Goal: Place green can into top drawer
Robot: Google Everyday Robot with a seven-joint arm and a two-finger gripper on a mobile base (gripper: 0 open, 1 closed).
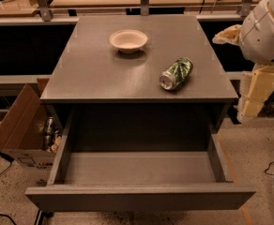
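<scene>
The green can [176, 73] lies on its side on the right part of the grey cabinet top [95, 74], its silver end facing the front. The top drawer [139, 172] below is pulled wide open and holds nothing that shows. My gripper [255, 92] hangs at the right edge of the camera view, beside the cabinet's right side. It is to the right of the can, higher up, and apart from it, under the white arm housing [268, 29].
A cream shallow bowl [128, 40] sits at the back middle of the cabinet top. A brown cardboard box [22, 128] with several cans stands on the floor at the left. A wooden bench with metal rails runs behind. Cables lie on the floor at right.
</scene>
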